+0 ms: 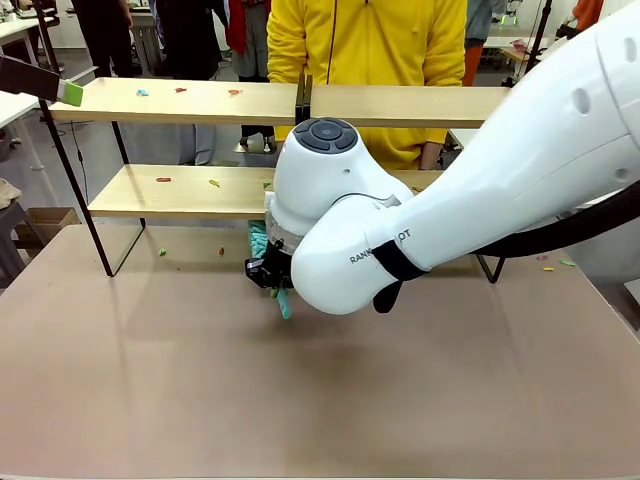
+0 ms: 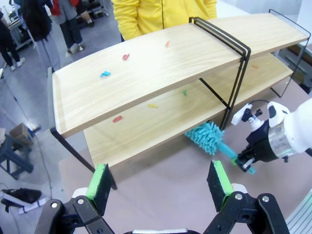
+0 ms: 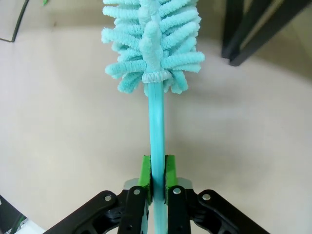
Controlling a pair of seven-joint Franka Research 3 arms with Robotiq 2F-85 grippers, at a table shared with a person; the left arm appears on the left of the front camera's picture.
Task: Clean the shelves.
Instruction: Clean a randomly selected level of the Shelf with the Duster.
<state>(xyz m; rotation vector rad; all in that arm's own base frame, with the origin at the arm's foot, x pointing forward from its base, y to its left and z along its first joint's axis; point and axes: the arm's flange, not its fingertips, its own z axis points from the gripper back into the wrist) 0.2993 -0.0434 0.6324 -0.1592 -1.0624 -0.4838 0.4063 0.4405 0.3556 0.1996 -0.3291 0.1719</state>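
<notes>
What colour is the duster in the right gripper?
The duster is turquoise; best in right wrist view.

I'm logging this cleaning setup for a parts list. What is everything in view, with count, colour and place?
shelves: one two-tier rack, light wood on a black frame, at the far side of the tabletop
scraps: several, red, blue, green, orange and yellow, on both boards, a few on the tabletop
duster: one, turquoise, fluffy head by the lower board near the centre post
tabletop: one, beige, under the rack
person: one, yellow top, standing behind the shelves
left gripper: one, black with green pads, open, near the rack's left end
right gripper: one, black with green pads, shut on the duster's handle
</notes>
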